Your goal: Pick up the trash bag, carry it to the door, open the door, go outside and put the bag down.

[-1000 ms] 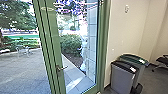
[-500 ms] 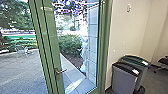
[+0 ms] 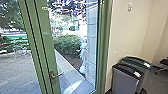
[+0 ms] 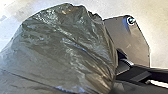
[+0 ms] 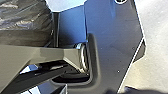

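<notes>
Trash bag (image 4: 60, 50): dark, creased | green-framed door (image 3: 47, 47): left to centre, head view | grey bin (image 3: 125, 80): lower right | both end effectors: state cannot be told

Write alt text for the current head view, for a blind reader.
Green-framed glass door with a lever handle, looking out on a paved yard and shrubs. To the right, a dark-lidded bin and a green-lidded bin stand by a pale wall.

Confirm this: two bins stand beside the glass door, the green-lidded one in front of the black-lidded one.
Not right: in the head view, the black-lidded bin is in front and the green-lidded bin behind it. The two do stand beside the glass door.
</notes>
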Tool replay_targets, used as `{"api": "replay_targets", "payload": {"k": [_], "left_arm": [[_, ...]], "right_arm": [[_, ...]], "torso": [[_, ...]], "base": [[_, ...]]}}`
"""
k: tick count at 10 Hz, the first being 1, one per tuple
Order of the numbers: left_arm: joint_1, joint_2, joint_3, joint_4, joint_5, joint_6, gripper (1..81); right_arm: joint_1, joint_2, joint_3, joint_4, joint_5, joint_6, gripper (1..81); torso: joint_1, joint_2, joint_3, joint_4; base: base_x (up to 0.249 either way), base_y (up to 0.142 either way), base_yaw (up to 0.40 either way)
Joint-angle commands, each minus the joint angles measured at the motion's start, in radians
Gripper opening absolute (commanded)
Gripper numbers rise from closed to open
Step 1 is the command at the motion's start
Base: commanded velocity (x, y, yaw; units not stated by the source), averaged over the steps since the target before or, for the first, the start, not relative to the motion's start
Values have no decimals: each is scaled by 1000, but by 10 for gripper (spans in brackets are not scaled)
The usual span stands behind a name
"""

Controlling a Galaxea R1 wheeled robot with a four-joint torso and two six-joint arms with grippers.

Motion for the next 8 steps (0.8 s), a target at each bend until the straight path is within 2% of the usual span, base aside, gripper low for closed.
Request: {"api": "replay_targets", "payload": {"k": [1, 2, 8], "left_arm": [[-67, -2, 1, 9, 55, 7, 10], [-68, -1, 1, 9, 55, 7, 10], [-68, -1, 1, 9, 55, 7, 10]], "right_arm": [[48, 7, 2, -4, -51, -2, 811], [48, 7, 2, -4, -51, -2, 811], [48, 9, 2, -4, -51, -2, 811]], "torso": [[1, 0, 0, 0], [1, 0, 0, 0], [1, 0, 0, 0]], "base": [[136, -73, 0], [136, -73, 0], [136, 0, 0]]}}
